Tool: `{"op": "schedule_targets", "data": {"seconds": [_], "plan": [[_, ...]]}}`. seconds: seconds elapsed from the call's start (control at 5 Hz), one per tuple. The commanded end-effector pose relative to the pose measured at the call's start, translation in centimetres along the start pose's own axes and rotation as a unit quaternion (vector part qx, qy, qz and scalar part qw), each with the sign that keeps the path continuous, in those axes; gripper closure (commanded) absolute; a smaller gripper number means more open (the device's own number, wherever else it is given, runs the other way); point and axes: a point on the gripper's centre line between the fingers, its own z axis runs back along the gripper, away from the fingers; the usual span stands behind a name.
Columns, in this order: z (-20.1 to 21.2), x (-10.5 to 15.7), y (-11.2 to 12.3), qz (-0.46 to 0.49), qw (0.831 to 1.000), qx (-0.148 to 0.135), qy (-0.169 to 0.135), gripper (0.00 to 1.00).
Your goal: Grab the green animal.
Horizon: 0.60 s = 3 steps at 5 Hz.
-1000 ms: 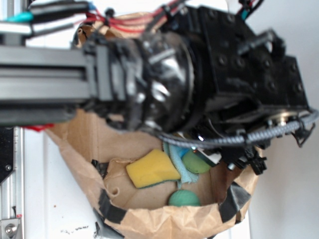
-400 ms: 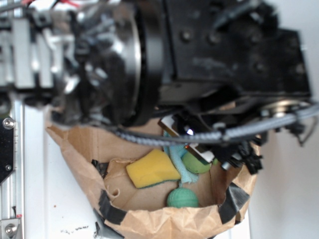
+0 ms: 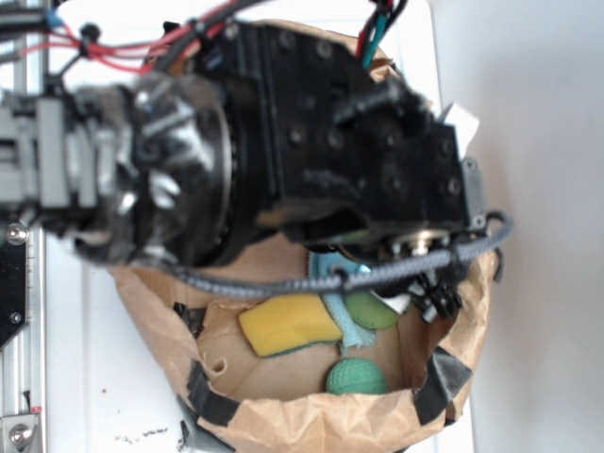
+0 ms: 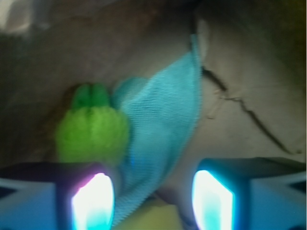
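Note:
The green animal (image 4: 93, 130) is a fuzzy lime plush lying on the brown paper, ahead of my left finger and left of the gap. In the exterior view the green animal (image 3: 371, 310) shows partly under the black arm, inside the paper bag (image 3: 311, 420). My gripper (image 4: 153, 200) is open and holds nothing. Its glowing fingertips (image 4: 94, 201) straddle the light teal cloth (image 4: 165, 120), which touches the animal's right side. The exterior view hides the jaws beneath the arm.
A yellow sponge (image 3: 288, 326) lies left of the teal cloth (image 3: 342, 321). A darker green textured ball (image 3: 357, 377) sits near the bag's front wall. Black tape patches (image 3: 209, 396) mark the bag's rim. A metal rail (image 3: 19, 311) runs down the left.
The arm has barely moved, and its black wrist housing still sits over the upper part of the bag. The sponge, cloth, ball and green animal lie where they were.

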Motion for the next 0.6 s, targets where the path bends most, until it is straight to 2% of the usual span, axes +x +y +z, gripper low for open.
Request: {"op": "schedule_targets", "data": {"seconds": [0.0, 0.2, 0.4], "plan": [[1.1, -0.1, -1.2, -0.052, 0.996, -0.072, -0.024, 0.0], [2.2, -1.0, -1.2, -0.087, 0.991, -0.096, -0.017, 0.0], [3.2, -1.2, -1.2, -0.092, 0.991, -0.1, -0.006, 0.0]]}}
